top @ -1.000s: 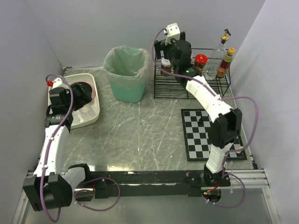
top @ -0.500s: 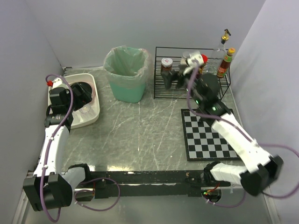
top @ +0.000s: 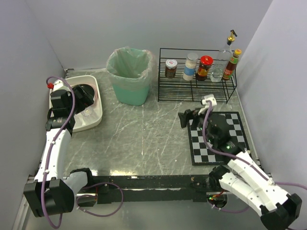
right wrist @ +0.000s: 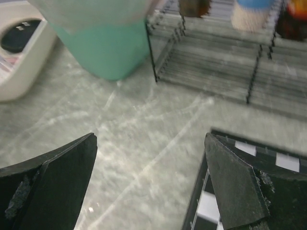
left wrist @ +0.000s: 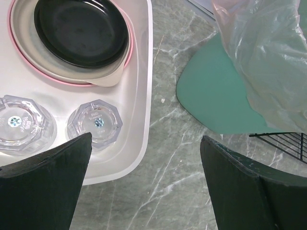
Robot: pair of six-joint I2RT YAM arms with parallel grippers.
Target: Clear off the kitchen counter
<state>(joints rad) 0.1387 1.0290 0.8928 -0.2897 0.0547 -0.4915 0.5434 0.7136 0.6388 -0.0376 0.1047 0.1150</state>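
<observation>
The grey marble kitchen counter is bare in its middle. My left gripper hovers open and empty over the right edge of the white tub. In the left wrist view the gripper straddles the tub's rim and bare counter. My right gripper is open and empty, high over the counter at the left edge of the checkered mat. The right wrist view shows the gripper above marble.
The tub holds a black dish on a pink-rimmed plate and two clear glass pieces. A green bin with a plastic liner stands at the back. A black wire rack holds jars and bottles, among them a white jar.
My right arm has drawn back from the wire rack toward the front and come down some, still high by the mat. A white jar now shows on the rack. The left arm has not moved.
</observation>
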